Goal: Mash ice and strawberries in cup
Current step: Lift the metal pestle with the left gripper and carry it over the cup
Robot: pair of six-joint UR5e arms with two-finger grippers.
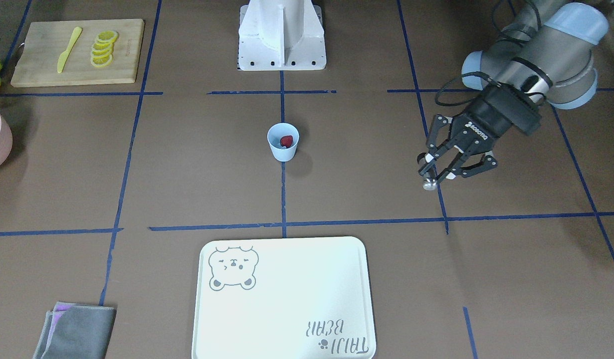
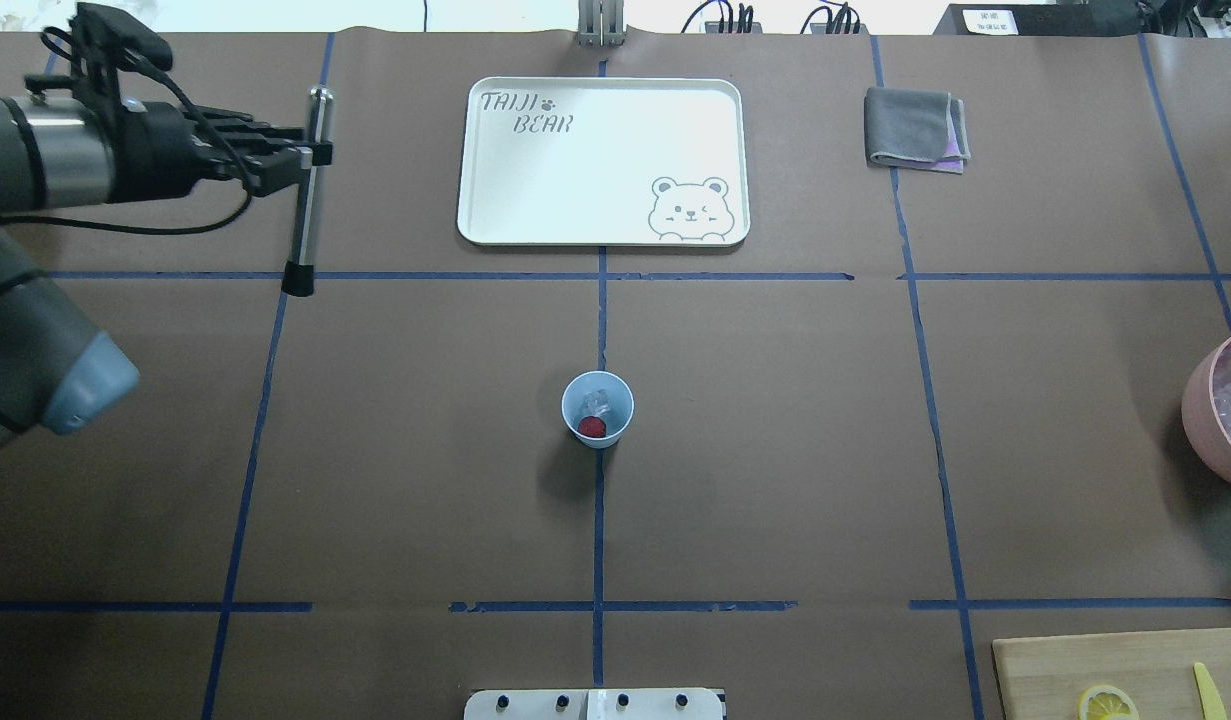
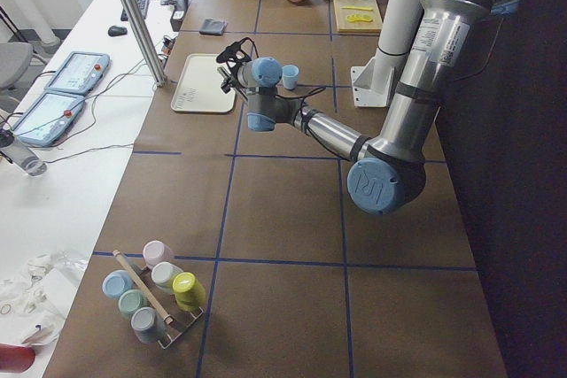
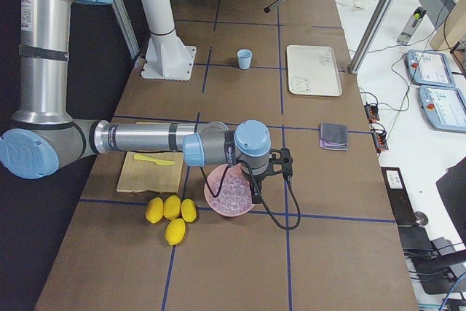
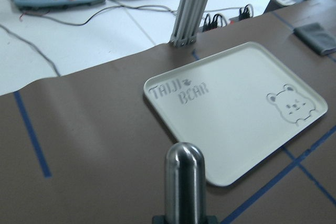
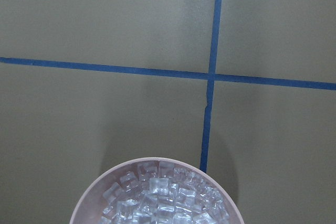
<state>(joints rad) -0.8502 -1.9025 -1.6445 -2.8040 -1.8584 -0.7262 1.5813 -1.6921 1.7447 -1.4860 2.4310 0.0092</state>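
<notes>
Gripping a steel muddler (image 2: pixel 303 225) around its shaft, the left gripper (image 2: pixel 311 156) has its fingers closed on the rod. The rounded metal end sticks out past the fingers on one side and the black end on the other. The pale blue cup (image 2: pixel 597 408) stands upright well apart from this gripper, off to its right and nearer the robot's base. Inside the cup, a red strawberry (image 2: pixel 593 428) lies beside a lump of ice (image 2: pixel 600 402). A white bear-printed tray (image 2: pixel 575 190) lies near the gripper's right. The right gripper (image 4: pixel 280 169) hangs over the rim of a pink bowl (image 4: pixel 218 202) heaped with ice cubes, far from the cup. Its jaws are open.
</notes>
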